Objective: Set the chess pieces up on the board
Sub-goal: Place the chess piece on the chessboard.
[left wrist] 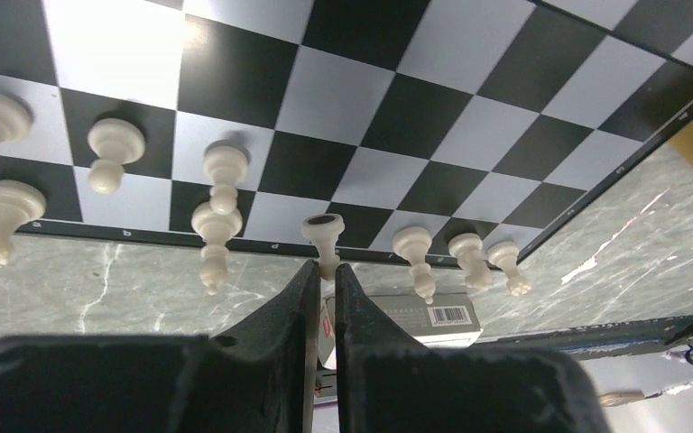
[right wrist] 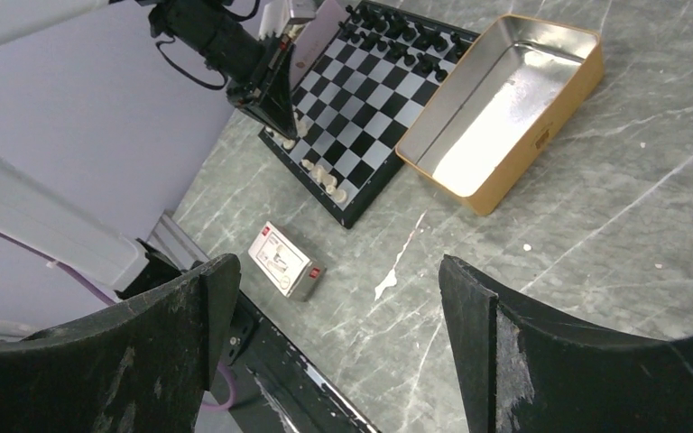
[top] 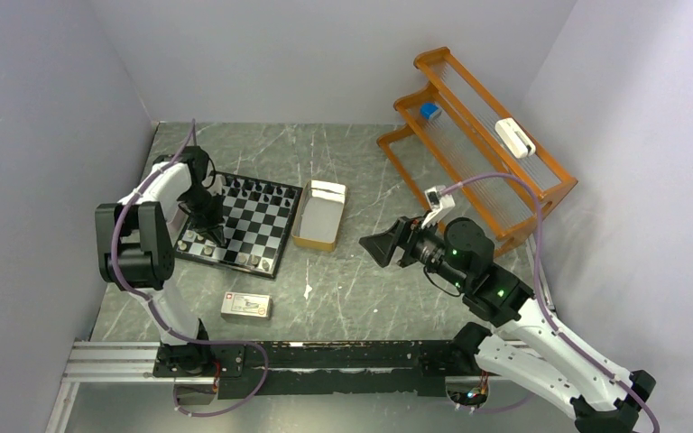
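The board (top: pixel 257 224) lies at the left of the table. Black chess pieces (top: pixel 257 191) line its far rows and pale ones (top: pixel 235 257) its near rows. My left gripper (top: pixel 209 236) is down over the near edge. In the left wrist view it (left wrist: pixel 325 267) is shut on the head of a pale piece (left wrist: pixel 323 233) whose base is at the near row of the board (left wrist: pixel 397 117), between other pale pieces (left wrist: pixel 219 221). My right gripper (top: pixel 374 245) hangs open and empty above bare table right of the tan box; its view (right wrist: pixel 338 280) shows the board (right wrist: pixel 361 99) far off.
An empty tan box (top: pixel 318 216) sits just right of the board. A small white-and-red carton (top: pixel 246 306) lies near the front edge, below the board. An orange rack (top: pixel 478 144) stands at the back right. Grey walls close in left and right.
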`<state>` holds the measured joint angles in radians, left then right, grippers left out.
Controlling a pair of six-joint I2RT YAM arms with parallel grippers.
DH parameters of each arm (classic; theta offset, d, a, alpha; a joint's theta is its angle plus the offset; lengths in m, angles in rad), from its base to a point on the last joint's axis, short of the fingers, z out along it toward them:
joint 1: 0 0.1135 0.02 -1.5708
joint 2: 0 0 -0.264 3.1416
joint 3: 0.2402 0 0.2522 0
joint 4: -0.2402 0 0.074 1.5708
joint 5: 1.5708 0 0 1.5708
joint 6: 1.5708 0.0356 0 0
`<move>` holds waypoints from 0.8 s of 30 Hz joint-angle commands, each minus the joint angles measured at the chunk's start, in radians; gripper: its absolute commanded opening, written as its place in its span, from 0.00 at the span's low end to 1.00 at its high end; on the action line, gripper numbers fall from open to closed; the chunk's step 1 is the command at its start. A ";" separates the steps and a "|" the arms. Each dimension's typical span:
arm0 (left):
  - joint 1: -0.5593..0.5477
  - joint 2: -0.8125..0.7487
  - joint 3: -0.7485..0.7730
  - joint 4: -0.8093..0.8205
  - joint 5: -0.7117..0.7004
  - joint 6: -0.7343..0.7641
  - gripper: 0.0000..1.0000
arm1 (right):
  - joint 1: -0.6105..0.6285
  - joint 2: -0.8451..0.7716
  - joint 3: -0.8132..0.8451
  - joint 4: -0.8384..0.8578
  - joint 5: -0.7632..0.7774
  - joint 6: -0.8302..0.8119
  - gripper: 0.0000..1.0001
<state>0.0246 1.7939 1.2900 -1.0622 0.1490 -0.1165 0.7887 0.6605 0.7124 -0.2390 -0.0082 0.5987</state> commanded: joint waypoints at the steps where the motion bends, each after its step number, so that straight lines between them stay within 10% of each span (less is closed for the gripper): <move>1: 0.011 0.024 0.039 -0.024 -0.022 -0.001 0.13 | 0.002 -0.015 0.020 -0.020 0.025 -0.033 0.86; 24: 0.013 0.061 0.071 -0.025 -0.008 0.012 0.20 | 0.001 -0.036 0.003 -0.018 0.047 -0.013 0.86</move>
<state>0.0330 1.8503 1.3197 -1.0683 0.1402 -0.1158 0.7887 0.6449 0.7120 -0.2588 0.0227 0.5808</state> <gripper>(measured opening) 0.192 0.861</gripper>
